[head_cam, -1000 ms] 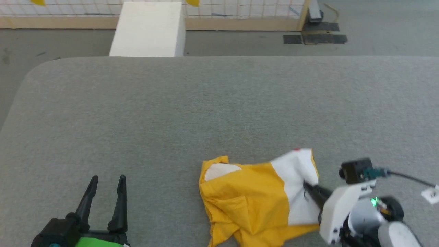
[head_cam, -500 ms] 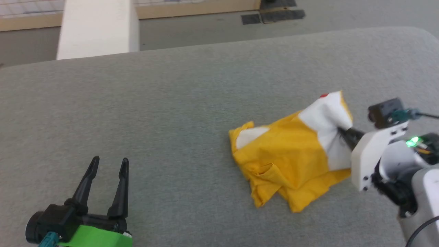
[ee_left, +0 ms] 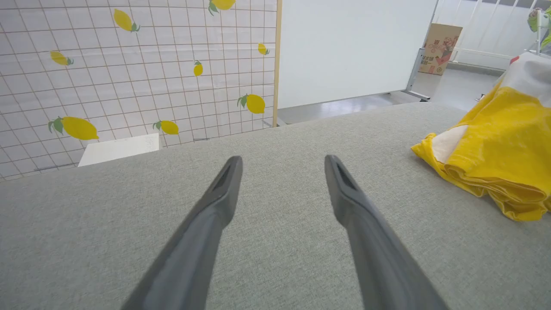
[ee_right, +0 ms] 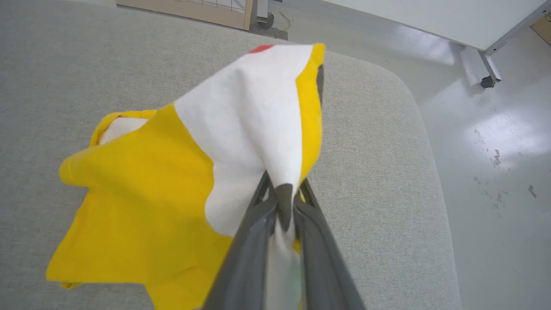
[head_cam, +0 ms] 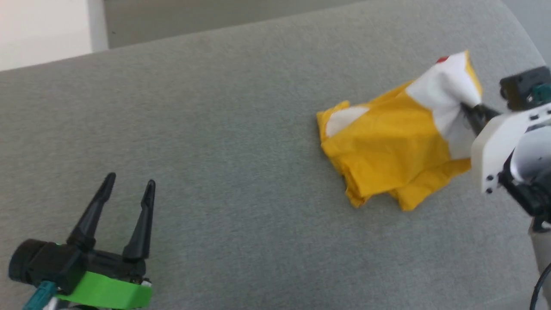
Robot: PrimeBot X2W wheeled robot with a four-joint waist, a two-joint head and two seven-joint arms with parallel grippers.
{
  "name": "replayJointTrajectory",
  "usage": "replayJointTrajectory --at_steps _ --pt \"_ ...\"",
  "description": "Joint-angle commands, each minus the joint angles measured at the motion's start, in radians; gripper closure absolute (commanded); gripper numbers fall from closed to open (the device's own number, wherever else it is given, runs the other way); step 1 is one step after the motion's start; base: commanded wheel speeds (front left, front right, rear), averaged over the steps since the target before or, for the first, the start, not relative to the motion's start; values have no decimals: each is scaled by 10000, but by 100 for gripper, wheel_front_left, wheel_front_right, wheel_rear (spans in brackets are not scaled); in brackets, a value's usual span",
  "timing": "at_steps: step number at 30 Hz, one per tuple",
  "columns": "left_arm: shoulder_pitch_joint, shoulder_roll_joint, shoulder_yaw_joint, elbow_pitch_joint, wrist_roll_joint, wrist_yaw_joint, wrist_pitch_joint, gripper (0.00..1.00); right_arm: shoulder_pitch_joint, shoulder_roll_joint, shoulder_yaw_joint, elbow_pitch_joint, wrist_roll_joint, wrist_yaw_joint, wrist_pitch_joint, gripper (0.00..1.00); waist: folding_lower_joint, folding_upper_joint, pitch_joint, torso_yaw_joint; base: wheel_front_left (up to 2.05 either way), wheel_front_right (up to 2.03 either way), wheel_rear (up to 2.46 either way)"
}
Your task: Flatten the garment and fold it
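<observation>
Grey tabletop (head_cam: 215, 129) only looks shifted, the head swung. Right claw (head_cam: 468, 110) still pinches the shirt (head_cam: 387, 142), maybe lifting it to spread. Left claw (head_cam: 129, 181) gapes, idle.

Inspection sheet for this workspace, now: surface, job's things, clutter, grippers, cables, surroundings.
Surface: grey cloth-covered table with rounded corners.
Job's things: shirt, bunched up, not flat or folded. It is yellow with a white print and a red spot at the raised tip, and its lower part lies on the table.
Clutter: nothing seen.
Grippers: left gripper is open over bare table, apart from the shirt. Right gripper is shut on the shirt's white part and holds that fold up.
Cables: a dark cable hangs by the right arm, off the shirt.
Surroundings: lemon-print tiled wall, white board, cardboard box, grey floor.
</observation>
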Motion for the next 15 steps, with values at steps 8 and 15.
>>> replayJointTrajectory --at_steps 8,15 --pt "-241 801 289 -904 131 -62 247 0 -856 -426 -354 -154 -802 -15 -105 100 -1 -1 1465 -1069 0 0 0" --pt "-303 1247 430 -1642 147 -63 487 0 -1151 -806 -1047 139 -1403 -15 -475 100 -1 -1 1978 -1155 0 0 0"
